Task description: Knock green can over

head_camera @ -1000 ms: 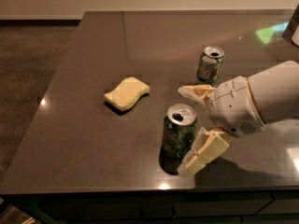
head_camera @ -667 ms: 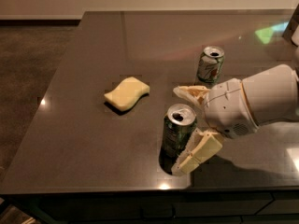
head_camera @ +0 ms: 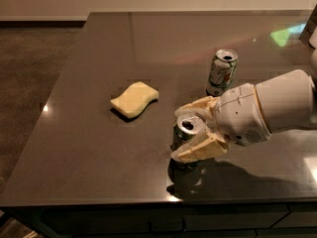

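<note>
The dark green can (head_camera: 186, 129) stands near the table's front edge, its silver top with the pull-tab opening facing up. My gripper (head_camera: 178, 134) reaches in from the right, with one cream finger (head_camera: 194, 106) behind the can and the other (head_camera: 198, 149) across its front. Both are closing around the can, which looks upright or tilted slightly left. Its lower body is partly hidden by the front finger.
A paler white-and-green can (head_camera: 221, 72) stands upright behind and to the right of the gripper. A yellow sponge (head_camera: 134, 99) lies to the left. The dark table's front edge (head_camera: 148, 198) is close below the green can. The white arm (head_camera: 277, 105) fills the right side.
The gripper has slid left along the can and its fingers have drawn closer together around it. The can stays in about the same spot.
</note>
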{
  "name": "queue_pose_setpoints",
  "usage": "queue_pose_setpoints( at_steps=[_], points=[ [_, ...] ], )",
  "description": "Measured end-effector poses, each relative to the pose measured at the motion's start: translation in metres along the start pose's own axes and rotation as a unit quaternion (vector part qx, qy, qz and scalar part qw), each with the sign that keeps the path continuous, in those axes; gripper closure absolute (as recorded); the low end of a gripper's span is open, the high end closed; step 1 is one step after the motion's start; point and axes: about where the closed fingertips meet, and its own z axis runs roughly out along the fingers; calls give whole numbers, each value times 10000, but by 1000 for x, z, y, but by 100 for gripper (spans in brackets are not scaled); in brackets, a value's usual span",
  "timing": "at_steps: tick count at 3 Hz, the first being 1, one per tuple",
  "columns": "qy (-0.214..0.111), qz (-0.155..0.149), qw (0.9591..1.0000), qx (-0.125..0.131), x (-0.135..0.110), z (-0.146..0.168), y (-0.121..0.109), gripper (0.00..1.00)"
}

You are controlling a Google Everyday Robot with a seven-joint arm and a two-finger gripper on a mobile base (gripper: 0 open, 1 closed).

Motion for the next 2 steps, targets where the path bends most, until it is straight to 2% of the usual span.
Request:
queue_pose_setpoints(
  at_steps=[1,2],
  points=[
    [16,120,9999,73,-5,-11,-6,65],
    [366,120,9990,226,-21,-29,-18,88]
  ],
)
